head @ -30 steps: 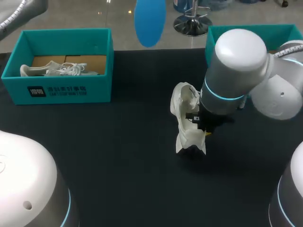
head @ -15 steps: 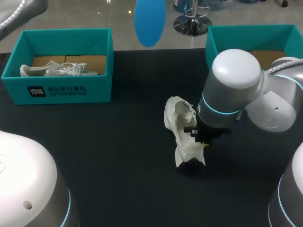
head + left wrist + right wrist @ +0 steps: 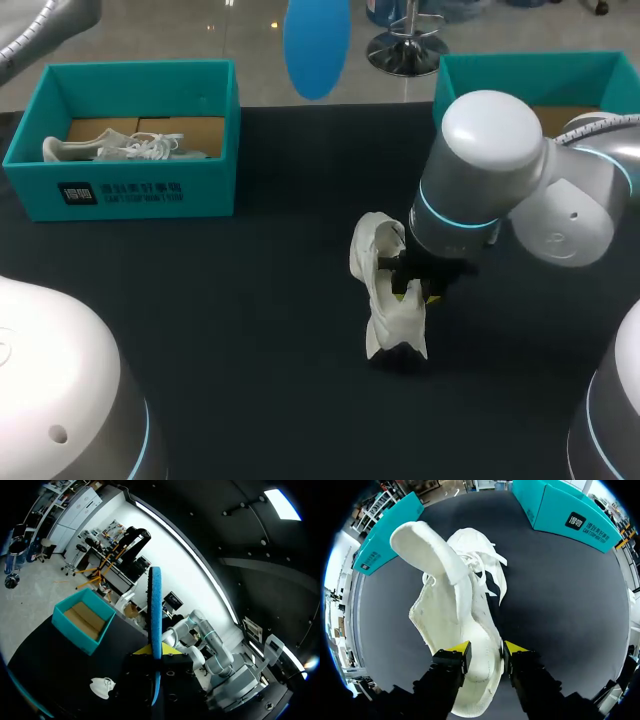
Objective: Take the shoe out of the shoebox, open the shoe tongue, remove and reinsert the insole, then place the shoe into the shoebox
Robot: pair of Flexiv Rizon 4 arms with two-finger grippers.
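Observation:
A white shoe (image 3: pixel 385 290) stands on the black table (image 3: pixel 240 330), its tongue and laces hanging loose. My right gripper (image 3: pixel 420 293) is at the shoe's heel end. In the right wrist view the shoe (image 3: pixel 455 595) has its heel part between the parted fingers of that gripper (image 3: pixel 485 652), which is open. A blue insole (image 3: pixel 317 45) hangs high above the table's far edge. The left wrist view shows the insole (image 3: pixel 155 615) edge-on, with my left gripper (image 3: pixel 156 651) shut on it. The shoe (image 3: pixel 102 687) lies far below.
A teal shoebox (image 3: pixel 120 190) at the far left holds another white shoe (image 3: pixel 120 148). A second teal shoebox (image 3: pixel 540 70) stands at the far right, partly behind my right arm (image 3: pixel 490 170). Both boxes (image 3: pixel 385 535) (image 3: pixel 570 510) lie beyond the shoe in the right wrist view.
My right arm has shifted a little to the left, and the shoe has moved left and settled lower on the table. The blue insole and the left arm have stayed put.

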